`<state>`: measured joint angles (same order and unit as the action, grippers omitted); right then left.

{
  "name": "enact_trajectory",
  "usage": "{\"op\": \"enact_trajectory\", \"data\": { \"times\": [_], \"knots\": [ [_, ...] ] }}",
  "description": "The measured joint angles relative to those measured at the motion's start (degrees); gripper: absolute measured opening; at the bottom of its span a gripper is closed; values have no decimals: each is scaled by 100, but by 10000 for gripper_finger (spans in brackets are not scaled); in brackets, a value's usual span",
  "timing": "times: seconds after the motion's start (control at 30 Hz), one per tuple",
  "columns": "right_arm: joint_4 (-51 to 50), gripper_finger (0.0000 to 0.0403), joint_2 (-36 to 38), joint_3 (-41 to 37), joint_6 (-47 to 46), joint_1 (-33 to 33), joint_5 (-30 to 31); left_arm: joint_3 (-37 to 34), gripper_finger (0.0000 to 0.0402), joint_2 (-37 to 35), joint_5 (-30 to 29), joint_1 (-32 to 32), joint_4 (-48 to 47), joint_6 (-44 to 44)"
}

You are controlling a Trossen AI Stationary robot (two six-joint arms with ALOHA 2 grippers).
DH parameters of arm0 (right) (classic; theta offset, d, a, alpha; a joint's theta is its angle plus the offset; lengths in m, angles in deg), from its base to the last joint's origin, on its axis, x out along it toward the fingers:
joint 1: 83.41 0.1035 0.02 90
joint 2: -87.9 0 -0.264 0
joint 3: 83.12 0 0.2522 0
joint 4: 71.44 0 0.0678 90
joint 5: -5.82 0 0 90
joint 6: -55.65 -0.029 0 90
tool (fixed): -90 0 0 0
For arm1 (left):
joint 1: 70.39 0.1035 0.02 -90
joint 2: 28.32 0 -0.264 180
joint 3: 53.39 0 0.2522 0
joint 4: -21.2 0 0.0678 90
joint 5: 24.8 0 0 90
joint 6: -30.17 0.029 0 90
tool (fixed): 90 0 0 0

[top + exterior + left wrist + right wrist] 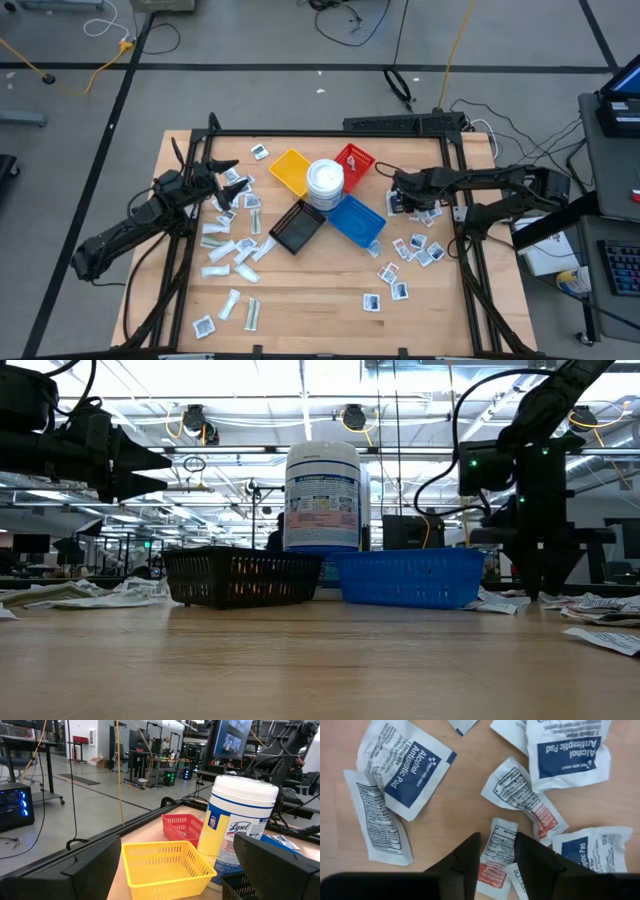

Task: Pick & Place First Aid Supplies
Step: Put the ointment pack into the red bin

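The right wrist view shows the right tool (pixel 497 851) low over the table (pixel 465 805), its fingers narrowly apart astride a small white packet (pixel 495 857) with black print and a red end, not visibly pinching it. Around it lie square packets (pixel 402 767) printed "Alcohol Antiseptic Pad" in blue. The high view shows the left tool (pixel 222 180) spread wide above more scattered packets.

Tub (pixel 322 497) hiding behind black tray (pixel 242 577) and blue tray (pixel 410 576) in low view, packet (pixel 499 858) partly covered by right gripper (pixel 498 851) fingers, packets' (pixel 418 250) print too small overhead
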<state>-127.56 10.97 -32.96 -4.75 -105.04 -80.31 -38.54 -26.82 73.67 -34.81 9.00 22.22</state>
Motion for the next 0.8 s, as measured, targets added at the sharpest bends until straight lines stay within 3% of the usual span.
{"op": "enact_trajectory", "data": {
  "times": [0.27, 0.43, 0.8],
  "knots": [
    [165, 9, -4, -4, 191, 0, -98, 2, 392, -2, 0, 0, 1, 0],
    [-112, 8, -33, 222, 430, -5, -131, 2, 392, -2, -1, 1, 1, 0],
    [-1536, 2, -22, 1660, 1990, -127, -253, 1, 392, -2, 1, 1, 0, 0]
  ]
}}
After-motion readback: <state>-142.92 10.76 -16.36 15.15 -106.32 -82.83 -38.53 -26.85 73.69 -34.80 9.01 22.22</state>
